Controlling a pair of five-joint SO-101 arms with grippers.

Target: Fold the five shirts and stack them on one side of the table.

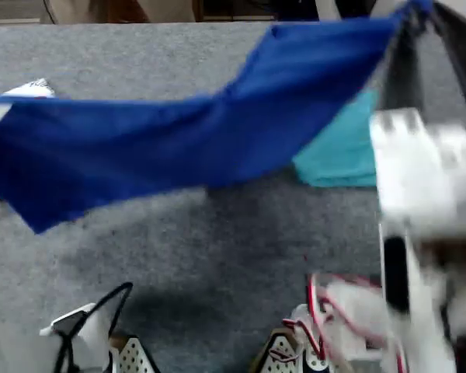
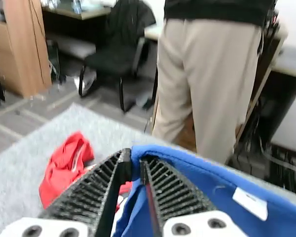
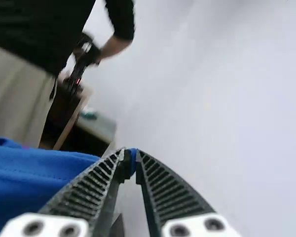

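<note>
- The step in hand looks like spreading the blue shirt [image 1: 179, 148] in the air before laying it flat on the table [image 1: 217, 256] for folding
- To do it well, both arms should hold the cloth taut and level, then lower together so that it lands smooth on the bare grey stretch at the near side, not over the teal shirt [image 1: 338, 151] that lies folded at the far right
- In the high view one end of the blue shirt hangs lower than the other, so evening out the two ends first would spare a skewed landing and a crooked fold
- The left gripper [image 2: 135, 170] has its jaws nearly closed, pinching a blue edge of the shirt between them
- The right gripper [image 3: 130, 163] is likewise narrow, with a sliver of blue hem caught at the tips; how deep that bite goes is hard to tell, and it may be shallow
- A red shirt [image 2: 64, 165] lies crumpled on the grey surface beyond the left gripper, apart from the blue one and not yet folded
</note>
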